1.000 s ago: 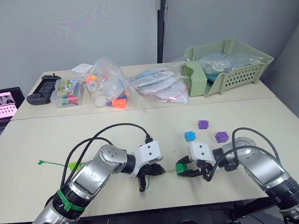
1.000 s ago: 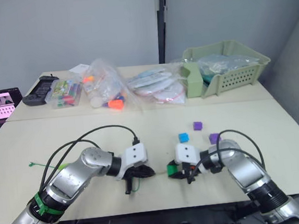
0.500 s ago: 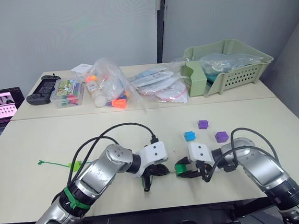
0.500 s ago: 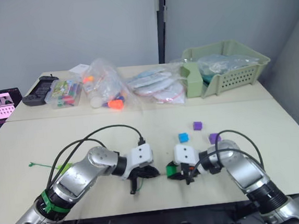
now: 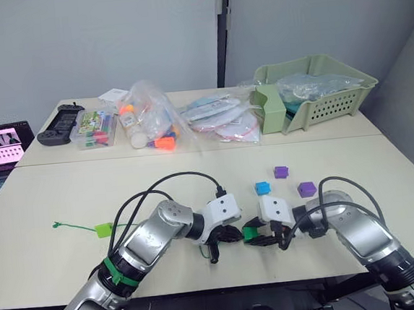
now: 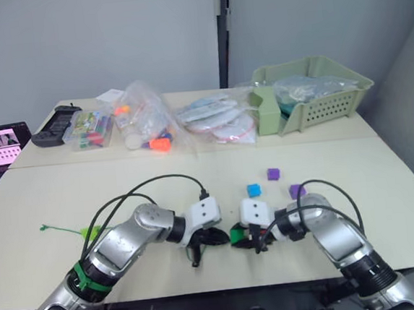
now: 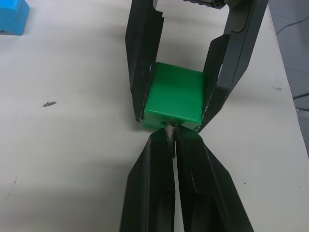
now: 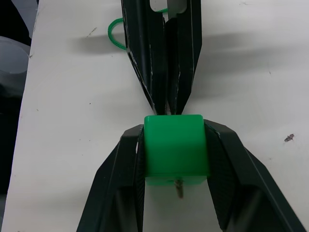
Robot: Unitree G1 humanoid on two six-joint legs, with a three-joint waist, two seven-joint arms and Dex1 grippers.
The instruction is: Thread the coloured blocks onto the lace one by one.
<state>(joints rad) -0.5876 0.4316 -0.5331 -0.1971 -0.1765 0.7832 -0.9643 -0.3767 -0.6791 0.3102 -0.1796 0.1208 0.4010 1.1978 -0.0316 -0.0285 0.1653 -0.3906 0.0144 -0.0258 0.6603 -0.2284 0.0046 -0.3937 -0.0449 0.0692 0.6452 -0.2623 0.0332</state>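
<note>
We are pinching the pale stiff tip of the lace point(image 7: 170, 129) in our left gripper point(image 7: 173, 137), its two black fingers pressed together on it so that the tip juts straight out ahead like a needle. Just in front of it, our right gripper point(image 8: 176, 126) is clamping the dark green cube point(image 8: 175, 147) by its two side faces, which is leaving the faces with the hole free and turned toward the left gripper. In the right wrist view a short stub of the tip point(image 8: 179, 188) is already poking out of the cube's near face, so we are judging that the tip is running right through the hole and that this bead is partway threaded.

Both grippers are meeting low over the near middle of the desk point(image 5: 44, 202), nose to nose, so the cube is staying steady while we are feeding the cord. Behind the left gripper the green lace point(image 8: 116, 33) is looping on the desk, and its far end with the small green tab point(image 5: 102, 227) is lying well apart on our left side.

The remaining beads are waiting beside the right arm: the blue cube point(image 5: 262, 188) and two purple cubes point(image 5: 281, 171) point(image 5: 306, 188), apart from one another and within easy reach. The bags of toys point(image 5: 146, 117) and the green basket point(image 5: 317, 91) are sitting at the far edge, out of the work.
</note>
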